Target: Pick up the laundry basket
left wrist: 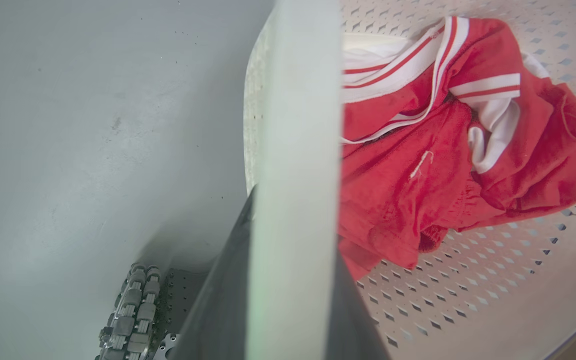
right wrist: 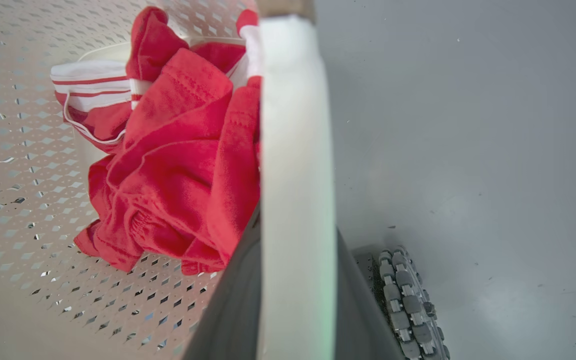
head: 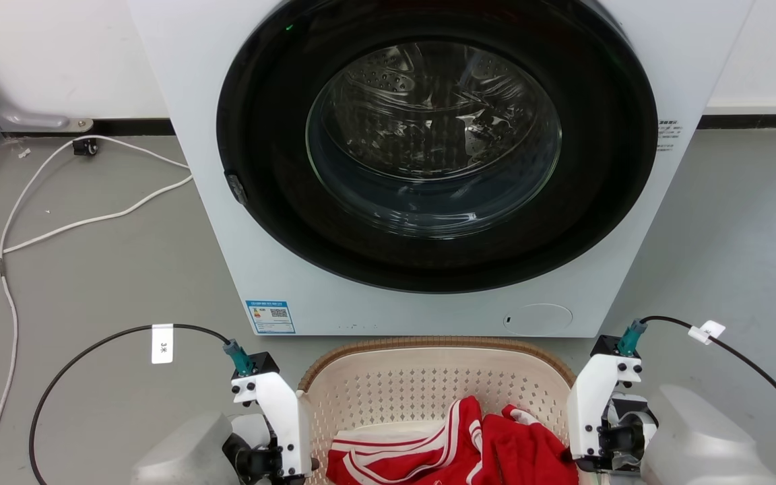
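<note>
Two units: left pincer and right pincer, each clenched astride one white side handle of the laundry basket. The basket lies between them before the washing machine, its long axis running arm to arm, with both arms equally near.

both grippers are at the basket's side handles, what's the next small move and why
Probably a short, even lift with both arms. The left gripper and right gripper each have a white handle filling the gap between their fingers, so the laundry basket looks gripped on both sides. Rising level should keep the red garment inside.
</note>
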